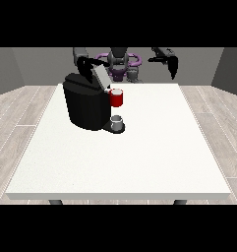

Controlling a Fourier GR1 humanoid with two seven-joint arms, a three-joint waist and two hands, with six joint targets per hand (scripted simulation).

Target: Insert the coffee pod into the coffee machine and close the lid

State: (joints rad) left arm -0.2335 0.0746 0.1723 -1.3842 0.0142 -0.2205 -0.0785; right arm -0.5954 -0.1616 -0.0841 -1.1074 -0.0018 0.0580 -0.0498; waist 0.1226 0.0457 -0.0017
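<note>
The hand at the view's left [85, 64] rests on the raised lid [100, 75]; you cannot tell its fingers. The pod [117, 98] sits at the coffee machine [84, 106]. Next, likely press the lid down.

A plain, bare room, closer to a test space than a lived-in home. Pale wood-plank flooring [21, 110] runs along the left and right of the frame, and flat grey walls [7, 69] close off the upper corners. A large white table [139, 157] fills the middle, with a black coffee machine [85, 106] in its upper left part lending a slight kitchen air
</note>
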